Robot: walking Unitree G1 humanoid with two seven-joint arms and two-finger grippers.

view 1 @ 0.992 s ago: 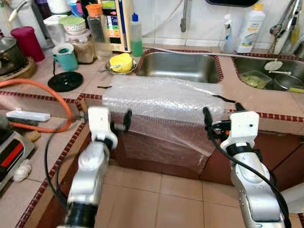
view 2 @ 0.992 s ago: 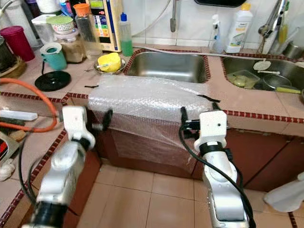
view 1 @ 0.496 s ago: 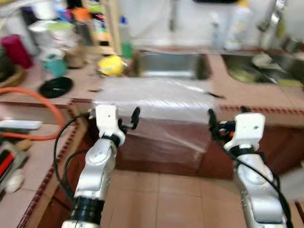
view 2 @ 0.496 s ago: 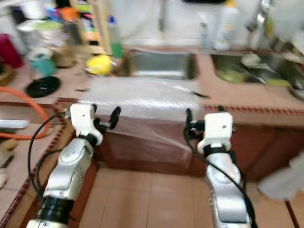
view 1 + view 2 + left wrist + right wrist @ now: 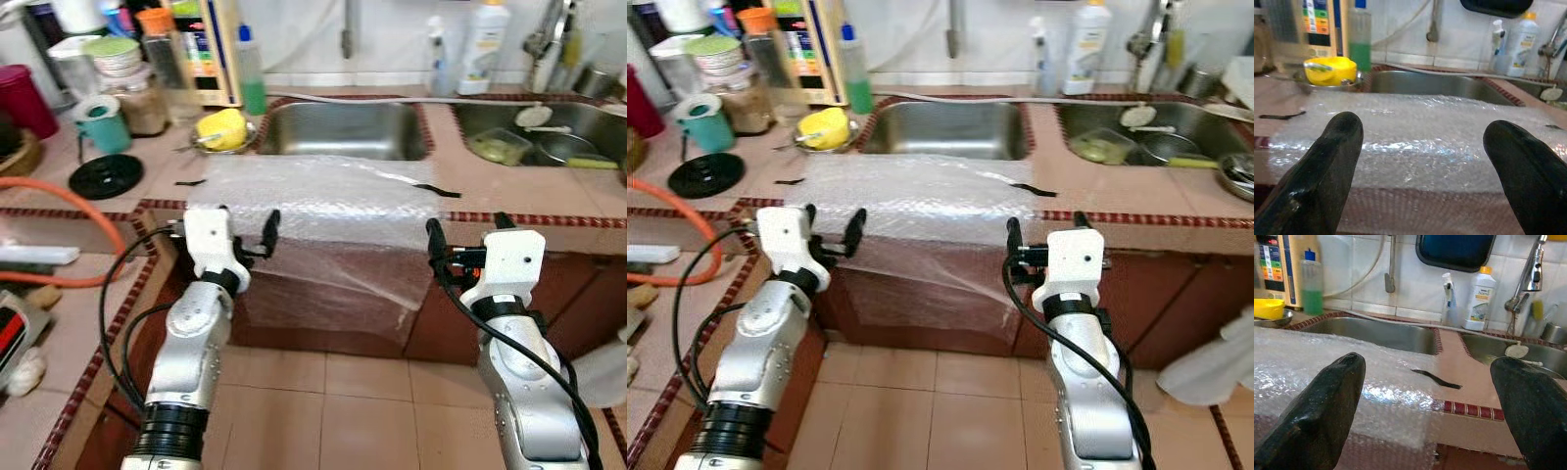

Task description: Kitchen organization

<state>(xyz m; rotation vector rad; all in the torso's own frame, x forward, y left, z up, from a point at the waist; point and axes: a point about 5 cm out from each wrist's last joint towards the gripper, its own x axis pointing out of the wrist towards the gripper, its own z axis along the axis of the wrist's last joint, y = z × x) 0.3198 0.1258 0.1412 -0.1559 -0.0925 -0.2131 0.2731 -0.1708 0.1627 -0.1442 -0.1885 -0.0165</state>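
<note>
A sheet of clear bubble wrap lies on the tiled counter in front of the sink and hangs down over the counter's front edge. My left gripper is open at the sheet's left end, level with the counter edge; its two black fingers frame the wrap without touching it. My right gripper is open at the sheet's right end, where the hanging wrap stops. In the right wrist view the gripper faces the wrap and a strip of black tape.
Behind the wrap is a steel sink; a second sink holds dishes. A yellow item in a metal dish, a teal mug, a black lid, bottles and an orange hose crowd the left counter. Tiled floor lies below.
The camera swung, blurring the middle frames, and the view has shifted slightly. Both grippers stay open at the counter's front edge, the left one a little closer to the wrap.
</note>
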